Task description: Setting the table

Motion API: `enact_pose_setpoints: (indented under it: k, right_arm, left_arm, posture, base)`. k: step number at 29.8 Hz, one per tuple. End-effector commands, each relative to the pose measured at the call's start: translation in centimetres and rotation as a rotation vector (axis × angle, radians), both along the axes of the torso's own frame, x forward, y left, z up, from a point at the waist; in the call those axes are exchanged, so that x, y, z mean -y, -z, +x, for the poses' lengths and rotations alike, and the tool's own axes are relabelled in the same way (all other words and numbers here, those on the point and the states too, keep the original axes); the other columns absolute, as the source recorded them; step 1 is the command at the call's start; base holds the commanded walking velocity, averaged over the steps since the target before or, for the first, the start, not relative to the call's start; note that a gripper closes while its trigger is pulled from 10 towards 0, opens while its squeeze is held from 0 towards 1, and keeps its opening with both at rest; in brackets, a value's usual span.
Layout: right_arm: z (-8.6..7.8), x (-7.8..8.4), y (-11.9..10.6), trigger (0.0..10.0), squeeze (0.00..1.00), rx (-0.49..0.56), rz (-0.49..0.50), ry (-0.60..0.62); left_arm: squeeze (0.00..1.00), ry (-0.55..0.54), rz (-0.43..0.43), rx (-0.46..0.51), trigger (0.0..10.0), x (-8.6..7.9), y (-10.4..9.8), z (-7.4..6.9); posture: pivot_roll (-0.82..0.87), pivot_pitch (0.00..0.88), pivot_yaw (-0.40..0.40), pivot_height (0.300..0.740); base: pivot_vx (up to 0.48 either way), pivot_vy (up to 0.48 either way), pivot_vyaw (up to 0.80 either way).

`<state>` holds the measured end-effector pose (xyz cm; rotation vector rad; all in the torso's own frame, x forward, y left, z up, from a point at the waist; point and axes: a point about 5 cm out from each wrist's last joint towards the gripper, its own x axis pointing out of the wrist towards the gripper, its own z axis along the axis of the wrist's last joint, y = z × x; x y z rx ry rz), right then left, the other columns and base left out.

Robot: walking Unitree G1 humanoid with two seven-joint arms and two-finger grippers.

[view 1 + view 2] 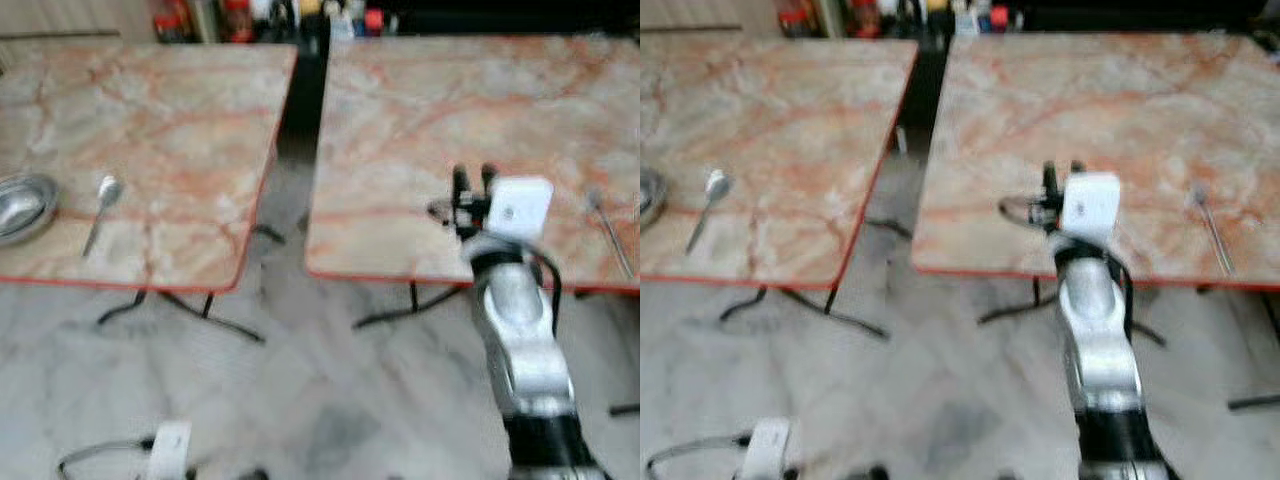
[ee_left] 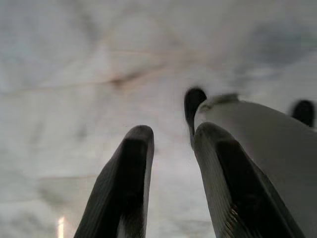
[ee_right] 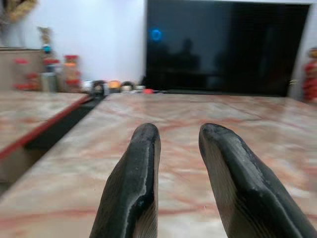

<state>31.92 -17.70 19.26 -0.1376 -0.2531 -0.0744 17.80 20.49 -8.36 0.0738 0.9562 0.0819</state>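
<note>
Head views: right gripper (image 1: 474,178) raised over the right pink-veined marble table (image 1: 420,110), near its front edge; metal spoon (image 1: 103,207) beside steel bowl (image 1: 22,205) on the left marble table (image 1: 170,110); slim metal utensil (image 1: 610,232) far right.

Left wrist: left gripper (image 2: 171,148) slightly parted, empty, above pale floor (image 2: 74,74).

Right wrist: fingers (image 3: 136,173) slightly apart, holding nothing.

We can't read any text, label or number here; the jars (image 3: 49,74) by the wall and the dark screen (image 3: 225,47) are too blurred for us.

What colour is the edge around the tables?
Red. The table edge is a thin red strip around the pink-and-cream marble top, clearest in the left eye view.
</note>
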Motion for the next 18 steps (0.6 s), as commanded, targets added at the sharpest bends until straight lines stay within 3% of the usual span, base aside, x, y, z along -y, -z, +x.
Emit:
enact_pose_setpoints:
  k: [1,3,18]
  right_arm:
    - [0.06,-0.63,-0.42,10.0,0.0,0.014,0.002,-0.016]
    - [0.07,-0.55,-0.43,10.0,0.0,0.014,0.001,-0.012]
    - [0.17,-0.57,-0.3,10.0,0.0,0.01,0.0,-0.002]
  left_arm:
    - [0.0,-0.011,0.03,-0.034,10.0,-1.17,0.17,-0.75]
    - [0.0,-0.012,0.032,-0.035,10.0,-1.23,0.18,-0.8]
    - [0.0,-0.046,0.023,-0.018,10.0,-1.43,0.01,-0.54]
  posture:
    - [-0.05,0.165,0.03,0.74]
    - [-0.05,0.165,0.03,0.74]
    - [-0.05,0.179,0.035,0.74]
  base:
    - [0.0,-0.334,0.0]
    - [0.0,-0.328,0.0]
    - [0.0,0.0,0.0]
